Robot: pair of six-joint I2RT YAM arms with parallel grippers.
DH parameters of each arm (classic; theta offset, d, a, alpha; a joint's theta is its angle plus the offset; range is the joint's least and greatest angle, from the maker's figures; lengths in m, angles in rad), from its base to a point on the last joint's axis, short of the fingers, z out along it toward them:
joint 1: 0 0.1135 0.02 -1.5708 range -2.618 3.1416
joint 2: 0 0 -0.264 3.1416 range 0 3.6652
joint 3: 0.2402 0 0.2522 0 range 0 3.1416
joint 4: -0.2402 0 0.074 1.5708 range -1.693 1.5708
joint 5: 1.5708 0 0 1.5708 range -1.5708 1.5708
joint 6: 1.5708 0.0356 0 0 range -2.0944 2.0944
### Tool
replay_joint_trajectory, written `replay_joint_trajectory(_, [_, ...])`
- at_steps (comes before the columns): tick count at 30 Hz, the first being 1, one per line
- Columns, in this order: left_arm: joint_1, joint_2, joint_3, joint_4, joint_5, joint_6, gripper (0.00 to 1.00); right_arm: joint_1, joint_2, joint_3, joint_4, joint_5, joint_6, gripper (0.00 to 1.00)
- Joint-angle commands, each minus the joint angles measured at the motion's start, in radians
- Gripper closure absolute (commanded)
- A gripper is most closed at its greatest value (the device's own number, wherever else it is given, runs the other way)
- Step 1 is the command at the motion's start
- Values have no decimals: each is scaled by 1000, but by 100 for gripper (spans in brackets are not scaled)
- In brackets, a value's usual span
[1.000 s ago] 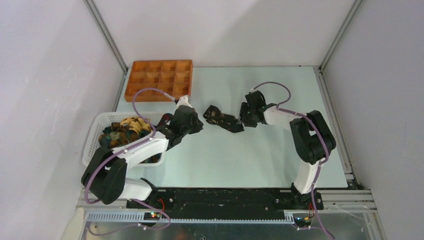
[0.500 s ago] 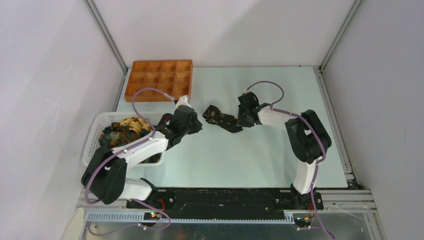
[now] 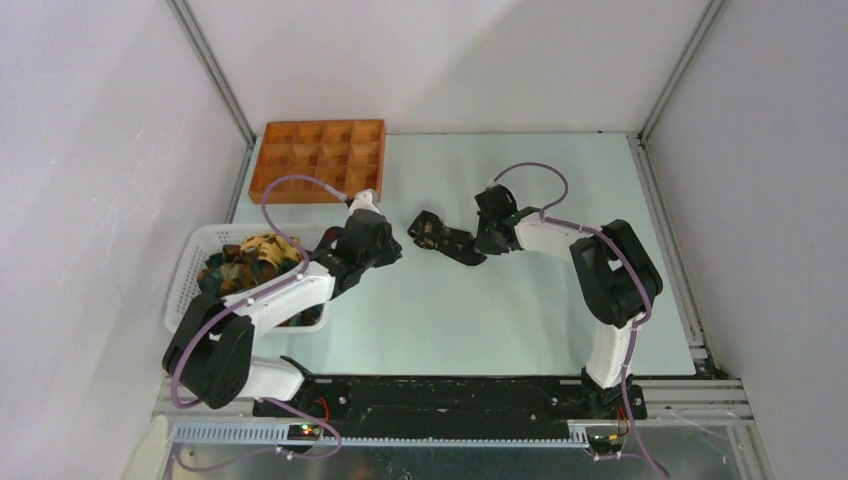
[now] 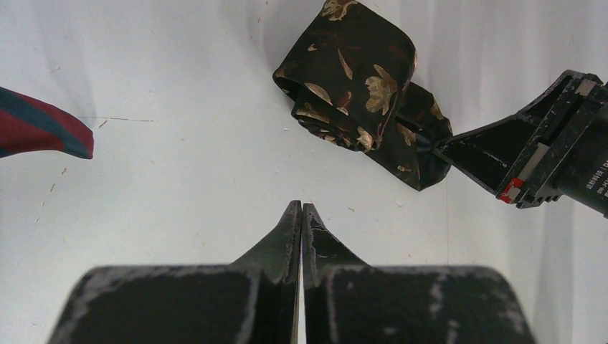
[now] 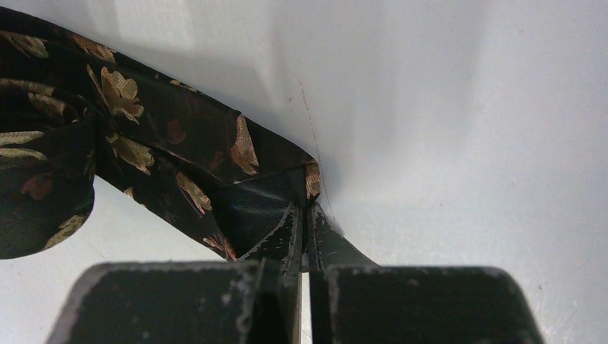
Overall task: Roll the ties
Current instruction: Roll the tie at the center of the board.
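The tie (image 3: 445,238) lies loosely folded in the middle of the table (image 3: 480,320), between the two arms. The right gripper (image 5: 305,215) has its fingers pressed together at the tie's right end, apparently nipping a fold of the cloth, though the tips hide the exact hold. The left gripper (image 4: 301,209) is squeezed closed on nothing, just short of the tie. More ties (image 3: 250,262) fill the white basket (image 3: 195,250) at the left.

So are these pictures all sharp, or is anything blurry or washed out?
Top external: even light, sharp, faint shadows. Left wrist: the tie is crisp, the table nearly washed out. Right wrist: soft shadow on the table above the tie.
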Motion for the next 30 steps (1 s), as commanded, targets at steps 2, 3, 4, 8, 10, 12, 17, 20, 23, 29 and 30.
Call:
replay_joint_trajectory(2, [8,3,3,25,25,25,100,1,-29,-89,-131,65,6,100])
replay_joint_trajectory(3, [8,6,3,27,34,26,100,0,-35,-108,-133,70,8,100])
replay_joint_trajectory(4, [7,8,4,27,36,29,100,-3,-51,-118,-134,71,11,100])
replay_joint_trajectory(8, [7,18,15,27,49,39,100,-18,-100,-183,-135,73,22,100])
replay_joint_trajectory(10, [7,25,20,27,53,41,100,-24,-124,-221,-137,74,28,100])
replay_joint_trajectory(12, [7,33,21,27,60,43,100,-30,-147,-245,-143,77,36,100])
replay_joint_trajectory(17, [6,46,22,61,79,40,100,-42,-210,-295,-161,86,58,100])
replay_joint_trajectory(20, [6,51,22,66,82,39,100,-43,-245,-316,-165,88,68,91])
replay_joint_trajectory(23, [7,51,25,65,81,39,100,-41,-294,-316,-167,99,67,64])
replay_joint_trajectory(29, [6,40,24,52,72,36,100,-38,-392,-232,-145,100,-31,22])
replay_joint_trajectory(30, [6,37,24,51,70,36,100,-34,-404,-215,-130,92,-59,17])
